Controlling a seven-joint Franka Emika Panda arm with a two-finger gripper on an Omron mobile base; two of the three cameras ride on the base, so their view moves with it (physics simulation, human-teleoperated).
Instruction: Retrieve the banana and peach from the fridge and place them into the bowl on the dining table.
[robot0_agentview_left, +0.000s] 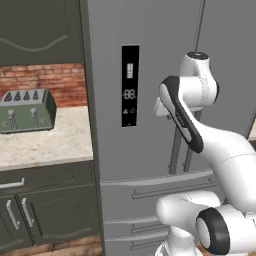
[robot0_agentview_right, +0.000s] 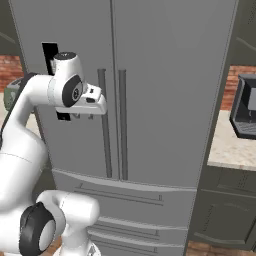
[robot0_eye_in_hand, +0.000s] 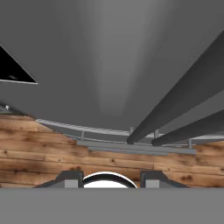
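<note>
The grey fridge (robot0_agentview_left: 150, 40) (robot0_agentview_right: 165, 75) (robot0_eye_in_hand: 109, 57) stands straight ahead with both doors shut. Its black display panel (robot0_agentview_left: 130, 85) is on the left door. My gripper (robot0_agentview_right: 83, 116) (robot0_eye_in_hand: 111, 179) hangs in front of the left door, just left of the two long bar handles (robot0_agentview_right: 106, 125) (robot0_eye_in_hand: 183, 100), and touches none of them. It points downward, fingers apart with nothing between them. The banana and the peach are hidden. The bowl and the dining table are out of view.
Left of the fridge, a green toaster (robot0_agentview_left: 27, 110) sits on a stone counter (robot0_agentview_left: 50, 142) over dark cabinets (robot0_agentview_left: 50, 210). On the right, a dark appliance (robot0_agentview_right: 243, 107) stands on another counter (robot0_agentview_right: 227, 150). Fridge drawers (robot0_agentview_right: 125, 200) lie below the doors, above the wooden floor (robot0_eye_in_hand: 43, 153).
</note>
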